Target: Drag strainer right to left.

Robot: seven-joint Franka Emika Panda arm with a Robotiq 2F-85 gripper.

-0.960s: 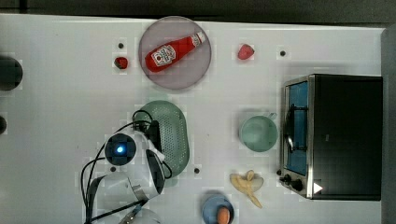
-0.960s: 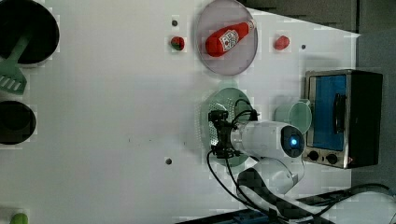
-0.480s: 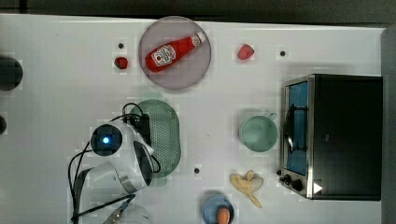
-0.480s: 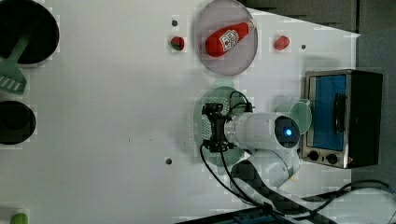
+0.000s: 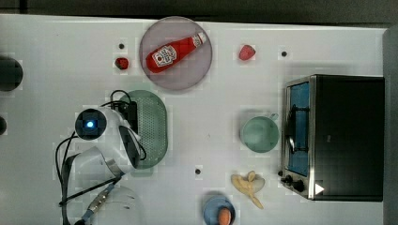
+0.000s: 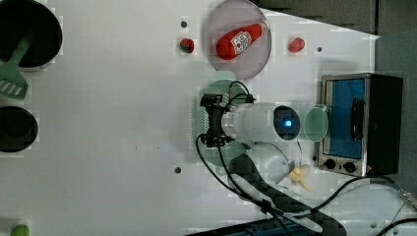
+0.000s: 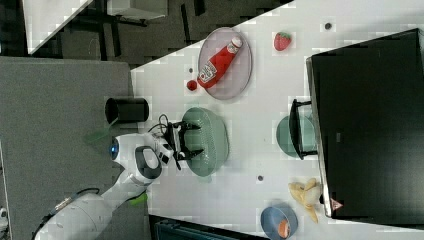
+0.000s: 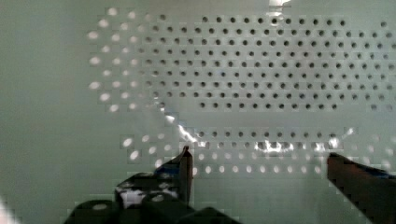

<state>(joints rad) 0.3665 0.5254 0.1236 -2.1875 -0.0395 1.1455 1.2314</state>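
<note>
On the top view's left of the strainer (image 5: 152, 126) the tabletop (image 5: 42, 136) lies bare but for the robot arm and its cables as far as the dark pots (image 5: 8, 73) at its edge. The grey plate (image 5: 176, 53) with its ketchup bottle (image 5: 174, 49) crowds near one end; a small red fruit (image 5: 122, 63) sits beside that.

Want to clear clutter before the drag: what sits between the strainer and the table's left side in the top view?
Only the robot arm and its cables: left of the strainer the table is otherwise bare. The open gripper is over the strainer.

Robot lab w/ mock kitchen: white table (image 5: 56, 47), toy toaster oven (image 5: 338, 136), plastic food, trailing cables
</note>
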